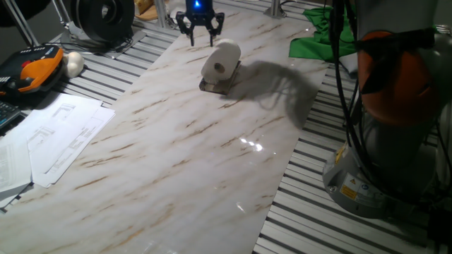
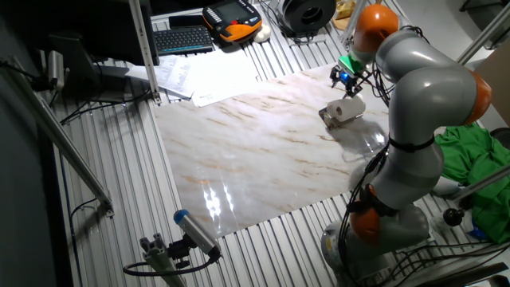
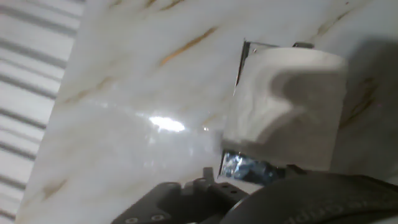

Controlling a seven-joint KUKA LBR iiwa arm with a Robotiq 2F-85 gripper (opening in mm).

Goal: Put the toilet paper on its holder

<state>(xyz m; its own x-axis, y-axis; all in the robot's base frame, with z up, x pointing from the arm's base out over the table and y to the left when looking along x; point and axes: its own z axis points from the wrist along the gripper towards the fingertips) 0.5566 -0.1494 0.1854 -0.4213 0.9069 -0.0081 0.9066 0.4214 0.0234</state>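
The white toilet paper roll [image 1: 221, 60] rests tilted on the holder's dark flat base [image 1: 214, 87] at the far end of the marble board, with its core hole facing the camera. The holder's bar is hidden by the roll. My gripper [image 1: 200, 28] hangs just behind and above the roll, apart from it, fingers spread and empty. In the other fixed view the roll [image 2: 348, 108] lies on the base [image 2: 325, 116] below the gripper [image 2: 344, 78]. The hand view shows the roll [image 3: 292, 106] close up, with a dark edge of the base [image 3: 246, 48] behind it.
A small white ball [image 1: 73, 63] and an orange-black pendant [image 1: 32, 70] lie at the far left, with paper sheets [image 1: 53, 134] nearby. A green cloth [image 1: 318, 42] lies at the back right. The arm's base [image 1: 395, 141] stands at the right.
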